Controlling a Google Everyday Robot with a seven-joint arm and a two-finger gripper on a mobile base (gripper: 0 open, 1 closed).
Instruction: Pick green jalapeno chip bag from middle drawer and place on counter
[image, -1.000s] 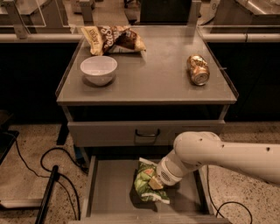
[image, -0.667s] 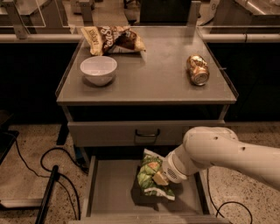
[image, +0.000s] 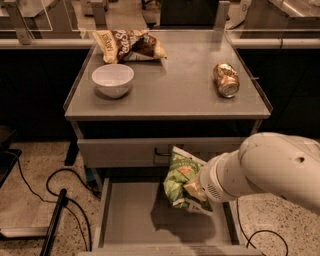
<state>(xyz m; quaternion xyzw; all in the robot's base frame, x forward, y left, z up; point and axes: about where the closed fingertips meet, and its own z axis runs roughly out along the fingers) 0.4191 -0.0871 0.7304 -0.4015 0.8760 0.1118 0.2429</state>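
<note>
The green jalapeno chip bag (image: 181, 180) hangs in the air above the open middle drawer (image: 132, 217), in front of the closed drawer front with the black handle. My gripper (image: 196, 192) is shut on the bag's right side; the white arm comes in from the right and hides most of the fingers. The bag's shadow lies on the drawer floor. The counter (image: 172, 82) is the grey top of the cabinet above.
On the counter stand a white bowl (image: 113, 80) at the left, a brown-and-cream chip bag (image: 130, 45) at the back and a tipped can (image: 226, 79) at the right. Black cables (image: 55, 192) lie on the floor to the left.
The bag has risen from the drawer floor to above the drawer, up in front of the upper drawer front. The arm has lifted and moved nearer the camera.
</note>
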